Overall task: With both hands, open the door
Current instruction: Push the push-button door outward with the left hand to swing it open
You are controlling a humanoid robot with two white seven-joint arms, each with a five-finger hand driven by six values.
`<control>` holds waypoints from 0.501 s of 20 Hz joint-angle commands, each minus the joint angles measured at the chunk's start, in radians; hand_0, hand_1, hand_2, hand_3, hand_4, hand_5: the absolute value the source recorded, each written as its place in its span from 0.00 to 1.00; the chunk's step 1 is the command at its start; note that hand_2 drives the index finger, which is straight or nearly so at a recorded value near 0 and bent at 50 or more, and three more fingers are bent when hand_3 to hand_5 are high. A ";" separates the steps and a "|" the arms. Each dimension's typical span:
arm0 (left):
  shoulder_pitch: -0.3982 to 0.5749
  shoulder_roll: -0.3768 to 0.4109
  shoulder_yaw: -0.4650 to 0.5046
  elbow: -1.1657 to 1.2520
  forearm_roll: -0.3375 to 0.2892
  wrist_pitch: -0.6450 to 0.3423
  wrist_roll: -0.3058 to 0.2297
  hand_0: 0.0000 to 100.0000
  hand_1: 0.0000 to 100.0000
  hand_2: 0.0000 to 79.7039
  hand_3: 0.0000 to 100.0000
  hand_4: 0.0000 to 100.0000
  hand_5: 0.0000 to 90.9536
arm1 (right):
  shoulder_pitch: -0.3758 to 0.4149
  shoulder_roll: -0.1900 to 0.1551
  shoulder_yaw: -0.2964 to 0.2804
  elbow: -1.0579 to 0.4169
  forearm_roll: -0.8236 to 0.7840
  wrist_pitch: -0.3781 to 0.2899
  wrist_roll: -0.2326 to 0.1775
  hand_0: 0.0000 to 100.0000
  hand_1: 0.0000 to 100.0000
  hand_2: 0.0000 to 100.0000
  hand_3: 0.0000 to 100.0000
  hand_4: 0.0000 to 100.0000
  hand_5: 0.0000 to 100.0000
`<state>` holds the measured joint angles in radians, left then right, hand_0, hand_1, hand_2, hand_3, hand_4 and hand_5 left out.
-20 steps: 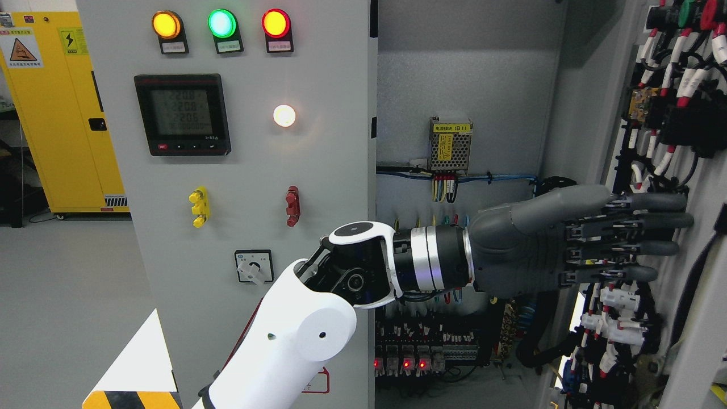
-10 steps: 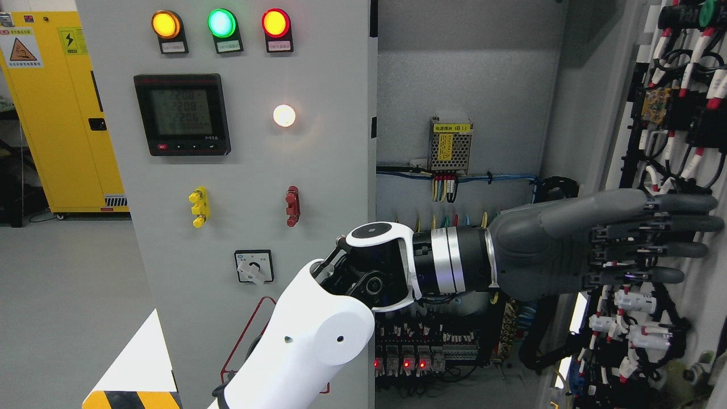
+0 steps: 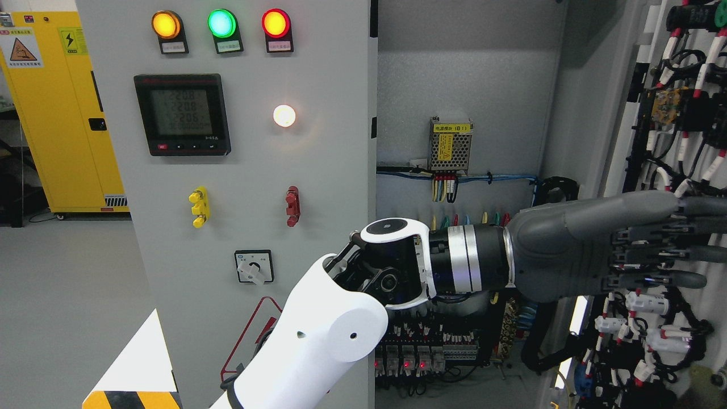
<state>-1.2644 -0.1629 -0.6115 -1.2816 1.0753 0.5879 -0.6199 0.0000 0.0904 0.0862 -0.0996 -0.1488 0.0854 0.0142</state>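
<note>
My left arm (image 3: 318, 341) comes in from the lower left and reaches across to the right-hand cabinet door (image 3: 676, 142), which stands swung open with its wired inner face toward me. The grey left hand (image 3: 625, 244) is flat, its fingers (image 3: 681, 244) stretched straight and laid against that inner face; their tips run off the right edge. It holds nothing. The left cabinet door (image 3: 244, 159), grey with three lamps, a meter and switches, is closed. My right arm does not show.
The open cabinet interior (image 3: 460, 113) holds a small power supply (image 3: 450, 145), coloured wiring and terminal rows (image 3: 406, 346) with red lights. Relays and cable bundles (image 3: 642, 335) cover the open door. A yellow cabinet (image 3: 57, 113) stands at far left on the grey floor.
My left arm and hand have slid to the right, and the right-hand door has swung further open with them, so the fingertips now leave the picture.
</note>
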 commanded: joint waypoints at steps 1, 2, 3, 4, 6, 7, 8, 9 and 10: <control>-0.010 -0.010 -0.045 0.010 0.002 0.000 0.000 0.12 0.56 0.00 0.00 0.00 0.00 | 0.017 0.002 0.000 0.000 0.000 0.000 0.000 0.00 0.50 0.04 0.00 0.00 0.00; -0.010 -0.010 -0.045 0.010 0.002 -0.002 0.000 0.12 0.56 0.00 0.00 0.00 0.00 | 0.017 0.000 0.000 0.000 0.000 0.000 0.000 0.00 0.50 0.04 0.00 0.00 0.00; -0.013 -0.010 -0.045 0.010 0.002 0.000 0.000 0.12 0.56 0.00 0.00 0.00 0.00 | 0.017 0.000 0.000 0.000 0.000 0.000 0.000 0.00 0.50 0.04 0.00 0.00 0.00; -0.010 -0.010 -0.045 0.010 0.002 0.000 0.000 0.12 0.56 0.00 0.00 0.00 0.00 | 0.017 0.000 0.000 0.000 0.000 -0.001 0.000 0.00 0.50 0.04 0.00 0.00 0.00; -0.010 -0.009 -0.044 0.007 0.000 0.003 0.000 0.12 0.56 0.00 0.00 0.00 0.00 | 0.017 0.000 0.000 0.000 0.000 0.000 0.000 0.00 0.50 0.04 0.00 0.00 0.00; -0.004 -0.007 -0.042 0.004 0.000 0.006 0.000 0.12 0.56 0.00 0.00 0.00 0.00 | 0.017 -0.001 0.000 0.000 0.000 0.000 0.000 0.00 0.50 0.04 0.00 0.00 0.00; 0.000 -0.009 -0.033 -0.001 -0.005 0.009 0.000 0.12 0.56 0.00 0.00 0.00 0.00 | 0.017 -0.001 0.000 0.000 0.000 0.000 0.000 0.00 0.50 0.04 0.00 0.00 0.00; 0.003 -0.004 -0.025 -0.011 -0.005 0.010 0.000 0.12 0.56 0.00 0.00 0.00 0.00 | 0.017 -0.001 0.000 0.000 0.000 0.000 0.000 0.00 0.50 0.04 0.00 0.00 0.00; 0.005 0.005 -0.016 -0.033 -0.005 0.010 0.000 0.12 0.56 0.00 0.00 0.00 0.00 | 0.017 -0.001 0.000 0.000 0.000 0.000 0.000 0.00 0.50 0.04 0.00 0.00 0.00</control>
<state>-1.2682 -0.1677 -0.6336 -1.2810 1.0745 0.5845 -0.6199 0.0000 0.0905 0.0860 -0.0997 -0.1488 0.0854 0.0142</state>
